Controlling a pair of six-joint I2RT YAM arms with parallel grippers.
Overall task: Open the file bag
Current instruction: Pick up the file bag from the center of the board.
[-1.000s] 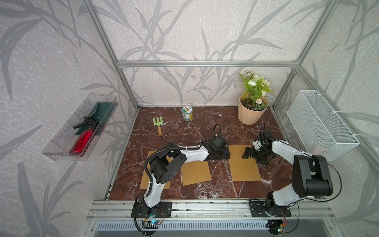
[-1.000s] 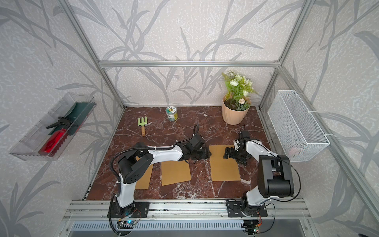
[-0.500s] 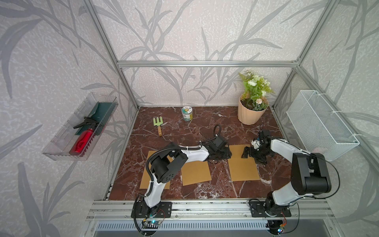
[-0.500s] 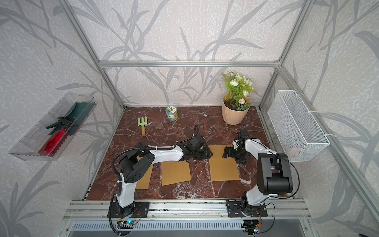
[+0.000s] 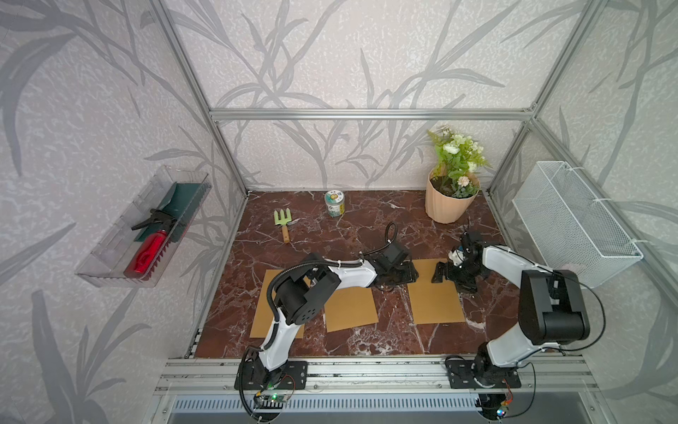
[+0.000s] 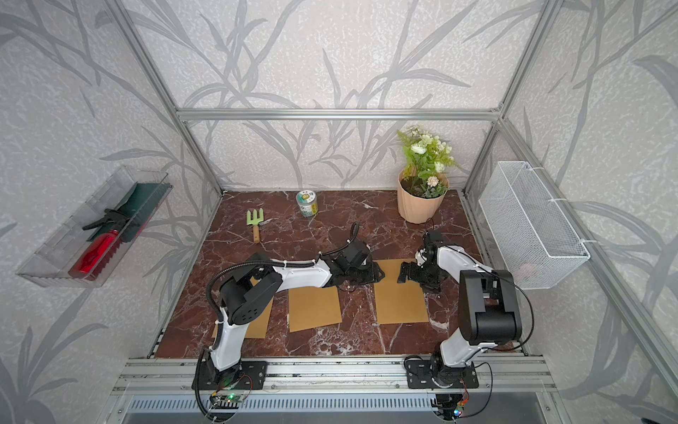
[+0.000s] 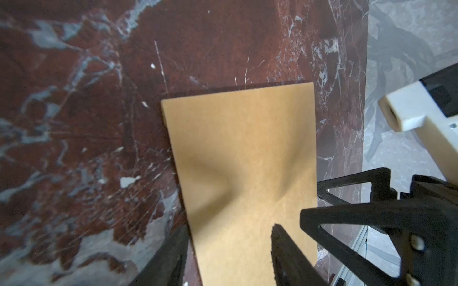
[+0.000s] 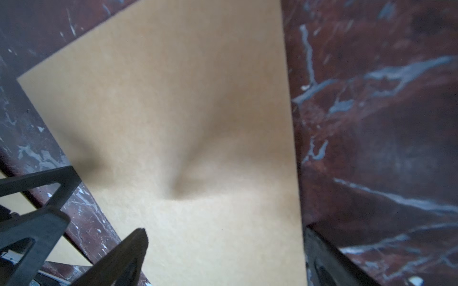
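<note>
- The kraft file bag (image 5: 436,297) is lying flat on the marble floor (image 5: 367,227), toward 4 o'clock.
- The left gripper (image 5: 410,274) is sitting at the bag's 11 o'clock corner, jaws standing apart astride its edge.
- The right gripper (image 5: 439,274) is hovering near 1 o'clock, jaws spread wide over the paper, possibly pressing it.

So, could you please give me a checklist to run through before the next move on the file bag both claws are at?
1. Left claw at far end of the file bag: ok.
2. Right claw there too, jaws wide: ok.
3. Claws apart from each other: ok, by a narrow gap.
4. Bag lying flat: ok, only shadows mid-sheet.
5. Either claw gripping the bag: no.
6. Bag's mouth opened: cannot tell.
</note>
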